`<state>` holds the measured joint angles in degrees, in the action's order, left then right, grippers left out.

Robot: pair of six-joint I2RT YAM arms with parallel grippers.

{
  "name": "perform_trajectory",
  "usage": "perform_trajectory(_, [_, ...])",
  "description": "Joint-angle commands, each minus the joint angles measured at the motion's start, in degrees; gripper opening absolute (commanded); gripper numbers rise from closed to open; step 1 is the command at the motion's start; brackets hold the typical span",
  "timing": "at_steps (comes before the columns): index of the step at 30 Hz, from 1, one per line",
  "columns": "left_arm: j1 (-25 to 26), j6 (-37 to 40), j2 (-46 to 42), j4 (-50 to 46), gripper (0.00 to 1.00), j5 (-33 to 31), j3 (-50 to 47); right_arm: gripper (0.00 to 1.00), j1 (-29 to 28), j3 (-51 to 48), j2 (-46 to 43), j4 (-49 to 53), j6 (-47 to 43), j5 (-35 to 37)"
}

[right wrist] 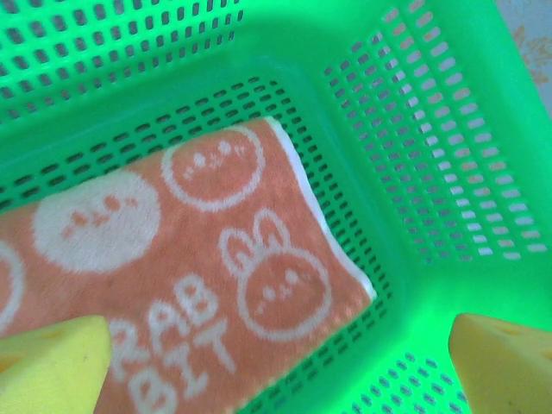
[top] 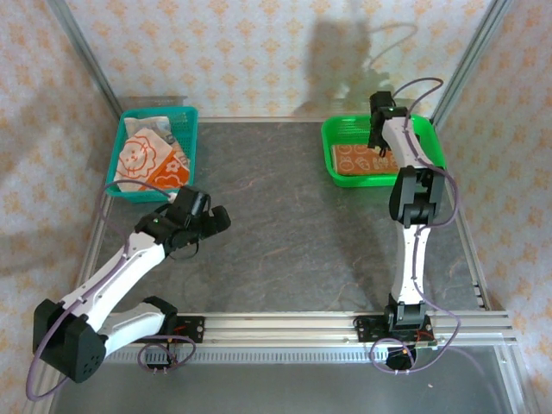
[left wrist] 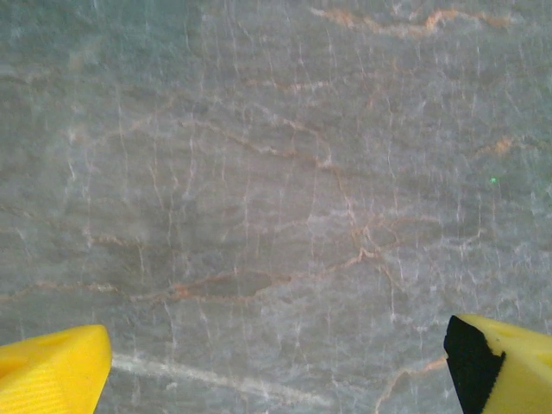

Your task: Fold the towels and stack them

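A folded orange towel point(top: 366, 163) with cream rabbit faces and letters point(right wrist: 181, 259) lies flat in the green basket point(top: 341, 129). My right gripper point(top: 377, 129) hangs over it, open, with its yellow fingers point(right wrist: 52, 362) apart and nothing between them; the towel lies loose below. Unfolded orange and cream towels point(top: 148, 155) sit piled in the teal basket point(top: 190, 116) at the far left. My left gripper point(top: 207, 220) stands open above bare table, just near-right of the teal basket, its yellow fingertips point(left wrist: 52, 371) wide apart and empty.
The grey marbled table point(top: 285, 224) spreads between the two baskets. A metal frame with patterned walls bounds the table at the back and sides. A rail point(top: 345, 323) runs along the near edge by the arm bases.
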<state>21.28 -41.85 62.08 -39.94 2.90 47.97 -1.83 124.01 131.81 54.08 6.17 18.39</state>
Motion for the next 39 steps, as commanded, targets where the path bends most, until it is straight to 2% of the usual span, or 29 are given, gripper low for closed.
perform_trajectory(1, [-3.3, 5.8, 3.9, -1.6, 1.0, -2.3, 5.6, 0.99, -0.3, -5.1, -9.8, -1.8, 3.9, -5.8])
perform_trajectory(2, [-4.0, 7.5, 5.8, -2.0, 1.0, -3.3, 7.8, 0.99, -0.6, -7.7, -12.0, -3.1, 4.1, -8.0])
perform_trajectory(6, [-7.3, 14.6, 13.9, -3.5, 1.0, -9.4, 17.0, 0.99, -3.6, -16.8, -20.1, -6.7, 6.1, -9.0])
perform_trajectory(13, [-16.6, 21.2, 26.8, -0.8, 0.97, -11.4, 28.9, 0.99, -8.5, -29.8, -31.3, -10.9, 12.4, -13.2])
perform_trajectory(20, [-24.3, 19.9, 42.6, 0.2, 0.77, -9.1, 40.7, 0.99, -14.1, -37.3, -38.7, -11.9, 16.5, -14.9])
perform_trajectory(30, [-28.5, 19.1, 59.2, -0.6, 0.76, -12.4, 49.2, 0.99, -22.8, -40.7, -41.2, -11.0, 19.4, -14.1])
perform_trajectory(33, [-30.0, 19.2, 62.6, -1.7, 0.76, -11.3, 51.3, 0.99, -24.7, -40.0, -40.6, -10.0, 19.7, -13.8])
perform_trajectory(36, [-31.2, 19.1, 64.0, -1.6, 0.56, -9.3, 51.4, 0.99, -25.8, -39.2, -40.2, -9.5, 20.2, -13.5])
perform_trajectory(38, [-31.4, 19.0, 63.7, -1.0, 0.3, -8.1, 50.5, 0.99, -26.1, -38.6, -39.7, -9.3, 20.6, -13.6])
perform_trajectory(39, [-31.4, 18.9, 63.3, -0.6, 0.21, -8.0, 49.9, 0.99, -26.3, -38.4, -39.5, -9.3, 20.8, -13.6])
